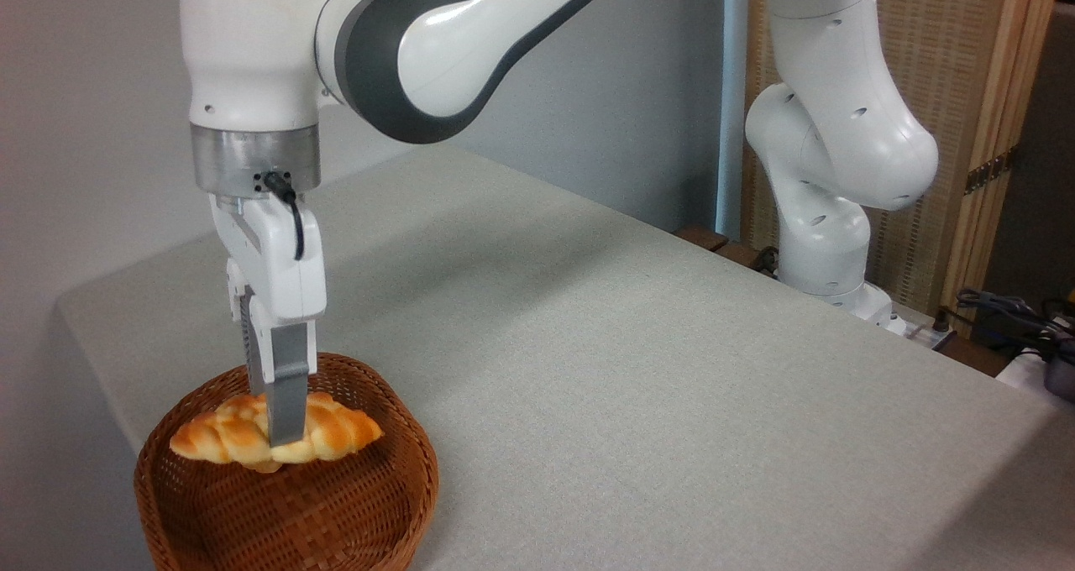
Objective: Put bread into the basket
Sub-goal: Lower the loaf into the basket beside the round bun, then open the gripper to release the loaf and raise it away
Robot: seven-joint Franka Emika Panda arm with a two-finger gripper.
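Grey cloth covers the table (638,369), which stands against a plain pale wall; a slatted wooden screen (983,92) stands behind the far right corner, and dark cables (1008,311) lie off the table's right edge. Arm (840,134): white with dark grey joint sections, base mounted at the far right of the table, reaching across the upper part of the view to the left side.

Tool (281,428): pointing straight down over the basket (353,504), seen from the side so that one finger (288,378) hides most of the other. Fingers are opening on the bread (336,432), set across its middle. A black cable loops from the metal wrist ring down onto the tool body.

Bread: braided loaf, golden-orange with paler seams, lying roughly level with its long axis running left to right. Both tapered ends project to either side of the fingers. It sits within the basket's rim as viewed. Whether its underside rests on anything cannot be determined from this angle.

Basket: round, woven, reddish-brown, at the near left corner of the table, partly cut off by the lower edge of the view. A small patch of orange shows directly below the loaf's middle; this belongs to a separate item, a round bun lying in the basket.
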